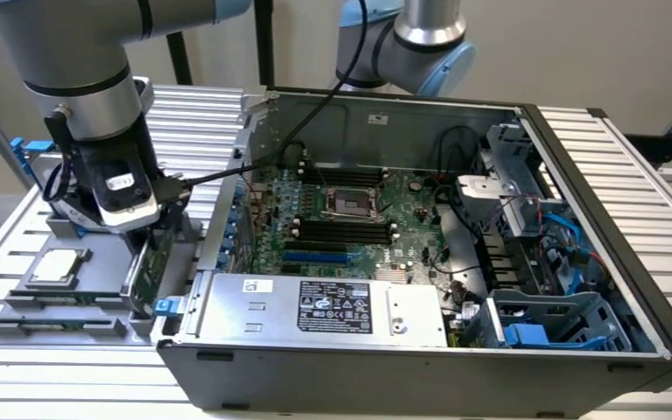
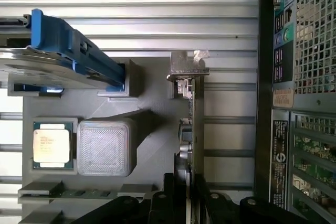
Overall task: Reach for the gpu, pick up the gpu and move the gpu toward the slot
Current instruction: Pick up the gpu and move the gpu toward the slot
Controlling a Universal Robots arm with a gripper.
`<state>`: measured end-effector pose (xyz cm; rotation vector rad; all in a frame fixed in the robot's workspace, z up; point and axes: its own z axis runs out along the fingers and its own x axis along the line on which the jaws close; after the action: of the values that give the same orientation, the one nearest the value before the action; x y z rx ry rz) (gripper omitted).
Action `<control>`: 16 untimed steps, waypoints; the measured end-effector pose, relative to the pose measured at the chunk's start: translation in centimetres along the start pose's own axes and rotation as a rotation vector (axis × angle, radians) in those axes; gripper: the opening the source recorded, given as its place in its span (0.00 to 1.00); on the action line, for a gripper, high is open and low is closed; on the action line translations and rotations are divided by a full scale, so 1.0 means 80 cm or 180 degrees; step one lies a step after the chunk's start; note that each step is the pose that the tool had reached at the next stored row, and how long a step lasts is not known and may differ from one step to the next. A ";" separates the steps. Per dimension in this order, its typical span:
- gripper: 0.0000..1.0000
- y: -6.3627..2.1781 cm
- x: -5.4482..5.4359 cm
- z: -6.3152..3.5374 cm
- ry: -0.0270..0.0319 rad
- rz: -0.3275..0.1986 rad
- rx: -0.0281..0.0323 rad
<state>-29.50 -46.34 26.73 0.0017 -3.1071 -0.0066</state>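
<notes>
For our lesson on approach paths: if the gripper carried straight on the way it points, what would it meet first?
Most likely the gpu: the gripper points straight down at the card standing on edge in the grey holder. Whether it touches the card is unclear.

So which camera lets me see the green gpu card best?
The wrist view. The gpu stands on edge in the gray holder, its long edge and silver bracket clear. In the exterior view the arm covers most of it; a thin green strip peeks out beside the computer case.
</notes>
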 end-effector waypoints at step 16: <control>0.26 0.000 -0.015 -0.089 0.0058 0.0000 0.0000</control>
<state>-28.02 -46.34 33.80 0.0017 -3.0890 -0.0063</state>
